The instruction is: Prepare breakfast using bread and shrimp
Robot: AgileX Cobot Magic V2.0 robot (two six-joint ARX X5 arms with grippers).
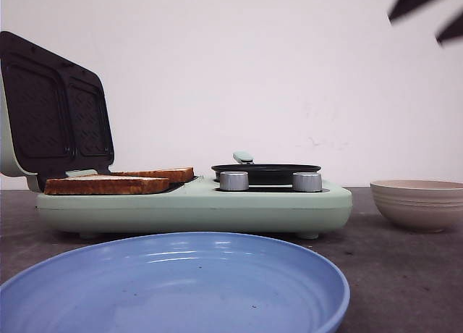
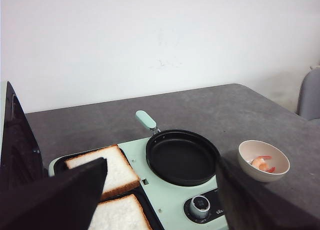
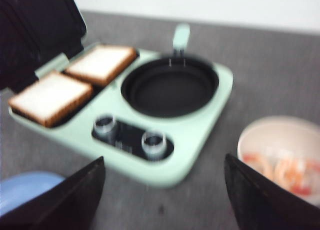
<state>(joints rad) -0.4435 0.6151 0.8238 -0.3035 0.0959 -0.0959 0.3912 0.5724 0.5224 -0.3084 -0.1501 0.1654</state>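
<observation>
both grippers, left gripper and right gripper, spread wide, holding nothing. bread lies on the breakfast maker; shrimp in the bowl beside it.

The right wrist view is blurred, so the shrimp in the bowl beside the cooker are only an orange smear. The plate is cut off at the front view's lower edge. The cooker's lid is cropped.

Bright, even light; right wrist view blurred.
</observation>
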